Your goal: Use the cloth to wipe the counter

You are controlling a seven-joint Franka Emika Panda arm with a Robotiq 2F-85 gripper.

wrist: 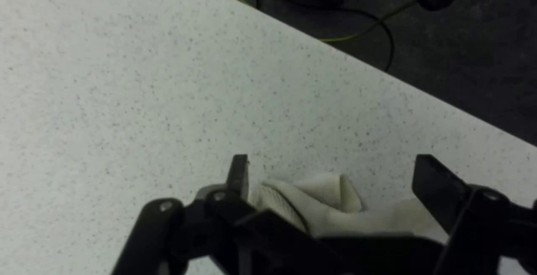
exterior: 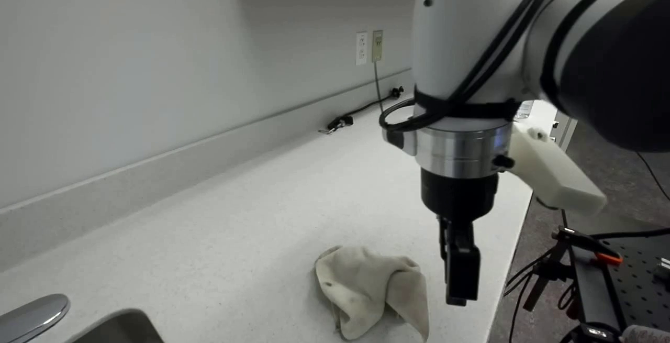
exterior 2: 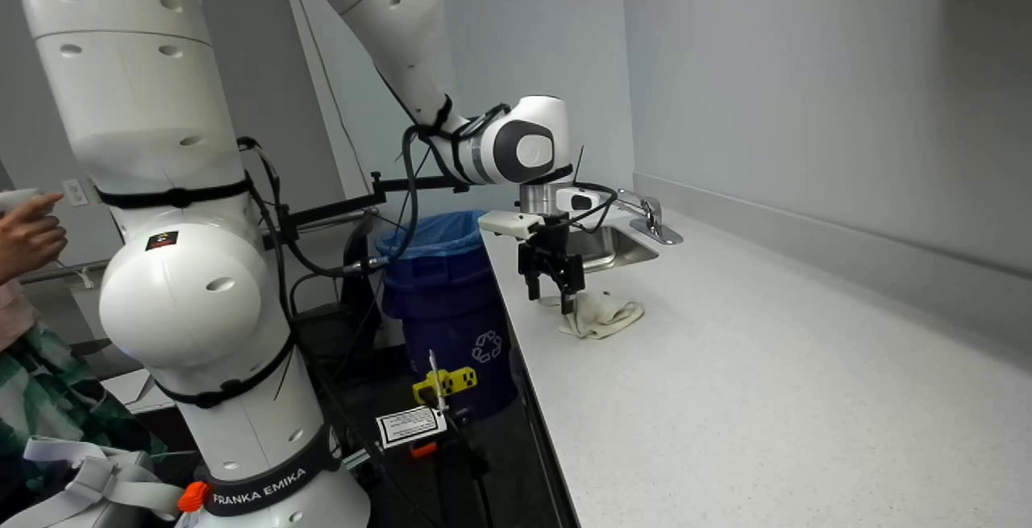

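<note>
"Starting in an exterior view, where's the cloth (exterior: 361,285)?"

"Crumpled on the counter (exterior: 235,217), nearer the front edge (exterior: 504,280) than the wall (exterior: 157,44) — open room spreads between it and that wall."

"And the gripper (exterior 2: 551,304), in an exterior view?"

"Hanging low by the cloth, the sink (exterior 2: 622,253) beyond — counter spreads wide on the near side."

"Wrist view?"

"Fingers (wrist: 436,193) stand wide apart, cloth showing between them, nothing gripped. The front edge slants across, floor (wrist: 474,73) beyond."

"Touching the cloth?"

"Can't tell."
</note>
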